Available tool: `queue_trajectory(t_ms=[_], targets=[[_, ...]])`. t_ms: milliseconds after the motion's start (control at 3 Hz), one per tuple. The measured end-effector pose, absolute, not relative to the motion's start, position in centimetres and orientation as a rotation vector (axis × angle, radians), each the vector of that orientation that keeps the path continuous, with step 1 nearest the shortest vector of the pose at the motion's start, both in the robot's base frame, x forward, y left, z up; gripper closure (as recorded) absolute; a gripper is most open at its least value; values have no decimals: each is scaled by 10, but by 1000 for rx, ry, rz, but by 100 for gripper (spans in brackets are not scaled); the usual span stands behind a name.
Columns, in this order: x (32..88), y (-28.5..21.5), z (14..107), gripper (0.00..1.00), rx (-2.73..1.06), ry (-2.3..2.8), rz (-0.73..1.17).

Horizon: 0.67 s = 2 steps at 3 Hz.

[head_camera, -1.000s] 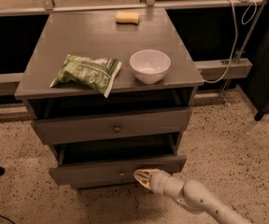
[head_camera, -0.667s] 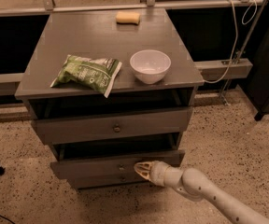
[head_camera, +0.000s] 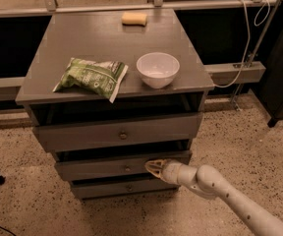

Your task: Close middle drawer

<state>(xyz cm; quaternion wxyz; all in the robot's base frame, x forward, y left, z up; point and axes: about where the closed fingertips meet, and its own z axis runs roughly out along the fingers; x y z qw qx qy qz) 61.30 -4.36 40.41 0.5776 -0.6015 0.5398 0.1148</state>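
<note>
On the cabinet point(head_camera: 77, 38) top I see the bag point(head_camera: 91, 75) at 9 o'clock, the bowl point(head_camera: 157, 69) at 3 and the sponge point(head_camera: 134, 18) at 12. Below the top drawer point(head_camera: 82, 135), my gripper point(head_camera: 151, 167) is against the middle drawer point(head_camera: 97, 169) front, at 3 o'clock of its knob point(head_camera: 127, 168).

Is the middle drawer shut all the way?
Not quite. The middle drawer sticks out slightly past the bottom drawer, with the gripper at its front.

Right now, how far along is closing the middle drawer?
Mostly done: the middle drawer sits nearly in, a dark strip showing above its front. In hand: the gripper is at the front panel, right of the knob. Left: a final push until it is flush.
</note>
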Motion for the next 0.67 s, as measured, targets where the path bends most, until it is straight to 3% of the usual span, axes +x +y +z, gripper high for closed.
queue_trajectory(t_ms=[667], targets=[[570, -74, 425, 100, -1425, 1207, 299]])
